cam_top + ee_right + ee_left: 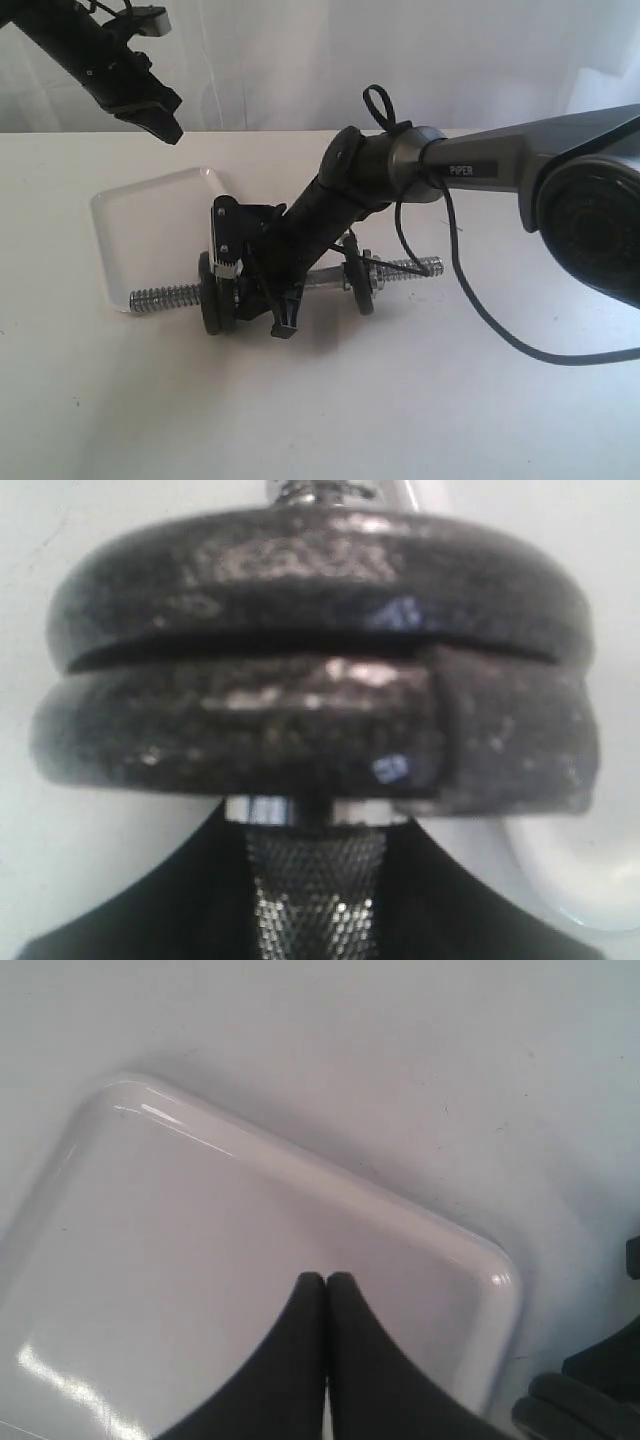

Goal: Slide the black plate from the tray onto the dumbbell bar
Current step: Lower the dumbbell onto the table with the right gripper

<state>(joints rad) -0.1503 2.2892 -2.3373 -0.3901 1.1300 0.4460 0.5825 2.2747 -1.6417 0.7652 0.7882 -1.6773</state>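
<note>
The right gripper [316, 850] clamps the bar's [165, 297] knurled middle, just beside the black plate [300, 745], which already sits on it against a second plate [320, 580]. At ten o'clock, the tray [160, 230] holds nothing under the closed, empty left gripper [326, 1278]. Probably only release remains.

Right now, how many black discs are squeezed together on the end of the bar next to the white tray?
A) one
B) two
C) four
B: the right wrist view shows two black discs side by side on the bar, with a thin gap between them.
</note>
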